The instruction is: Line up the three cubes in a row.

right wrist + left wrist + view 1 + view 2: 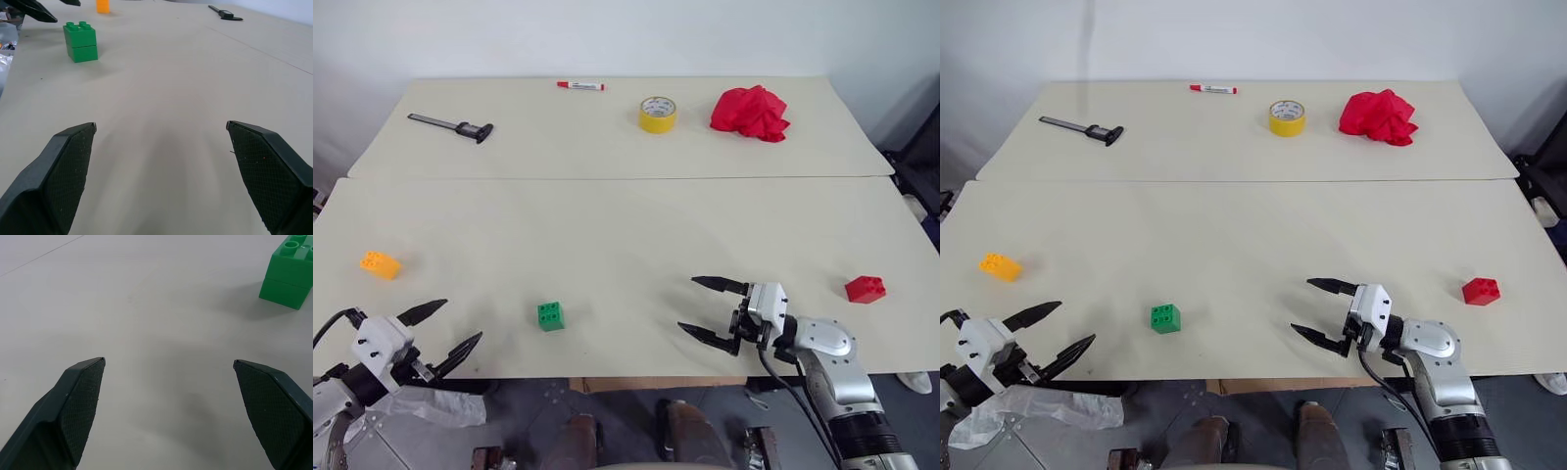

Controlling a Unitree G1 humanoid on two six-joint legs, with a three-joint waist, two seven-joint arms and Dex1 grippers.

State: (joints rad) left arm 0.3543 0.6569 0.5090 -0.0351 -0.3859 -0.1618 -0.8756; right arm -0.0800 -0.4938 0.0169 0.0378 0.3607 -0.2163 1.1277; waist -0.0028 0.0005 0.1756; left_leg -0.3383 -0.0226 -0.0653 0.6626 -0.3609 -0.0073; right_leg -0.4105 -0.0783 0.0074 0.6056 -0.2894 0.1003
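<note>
Green cube (550,315) is seen near the worktop's (626,235) front edge, between left gripper (440,331) and right gripper (710,310), both spread wide, empty.

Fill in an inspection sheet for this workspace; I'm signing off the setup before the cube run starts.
Surface: two pale tables set edge to edge, seam across the middle.
Job's things: green cube near the front edge, orange-yellow cube at the left, red cube at the right; widely apart, not in a row.
Clutter: on the far table, caliper, red marker, yellow tape roll, red cloth.
Grippers: left gripper open and empty at the front left edge; right gripper open and empty, between green and red cubes.
Cables: black cable along the right arm.
Surroundings: white wall behind; dark objects at the right edge, unclear.
</note>
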